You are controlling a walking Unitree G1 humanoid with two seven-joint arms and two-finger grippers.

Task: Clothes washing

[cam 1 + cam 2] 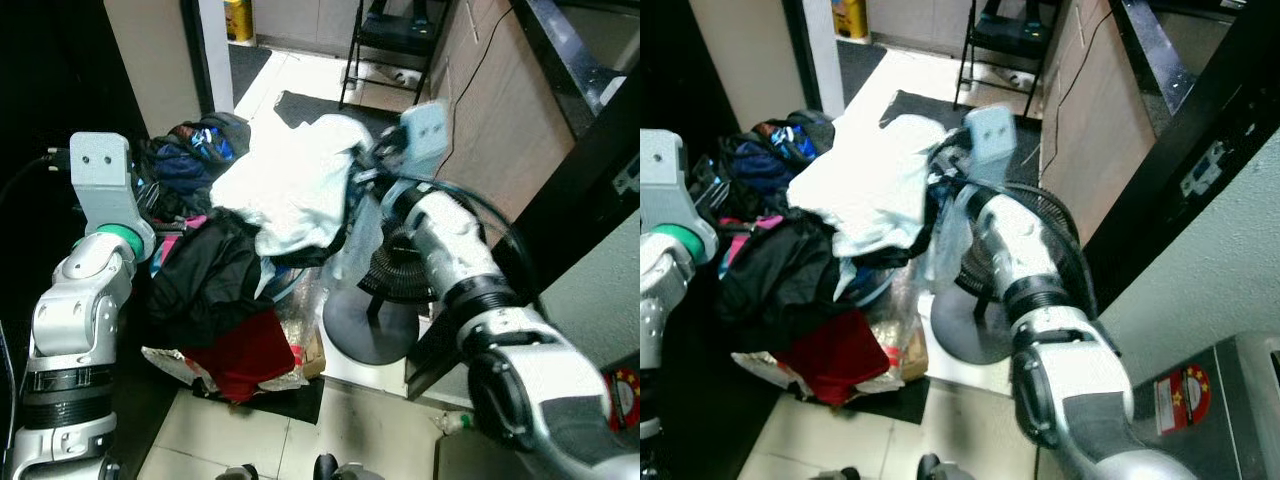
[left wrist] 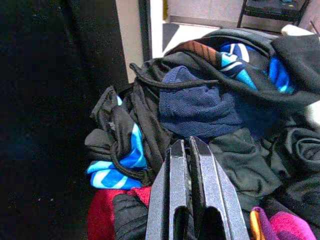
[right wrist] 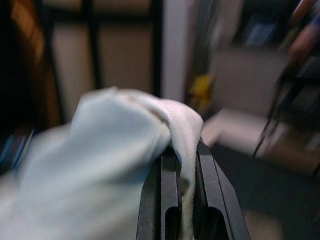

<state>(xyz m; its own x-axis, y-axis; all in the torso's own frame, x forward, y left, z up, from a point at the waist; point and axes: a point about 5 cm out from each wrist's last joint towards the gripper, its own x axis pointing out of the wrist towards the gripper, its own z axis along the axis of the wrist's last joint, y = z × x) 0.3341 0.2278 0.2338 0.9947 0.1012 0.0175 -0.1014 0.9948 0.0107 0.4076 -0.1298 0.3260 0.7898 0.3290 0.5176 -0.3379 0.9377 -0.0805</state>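
A heap of clothes (image 1: 215, 270) lies on the floor ahead: black, navy, blue-striped, pink and red pieces. On top hangs a white garment (image 1: 290, 190), lifted at its right edge. My right gripper (image 3: 182, 150) is shut on a fold of that white garment (image 3: 125, 150), held up over the pile's right side. My left gripper (image 2: 187, 150) is shut with nothing between its fingers, hovering just above a black jacket (image 2: 240, 160) and a navy cloth (image 2: 200, 105) at the pile's left.
A black floor fan (image 1: 385, 290) on a round base stands right of the pile. A wooden cabinet wall (image 1: 500, 110) runs along the right. A black chair (image 1: 395, 40) stands at the back. A dark doorway is at the left.
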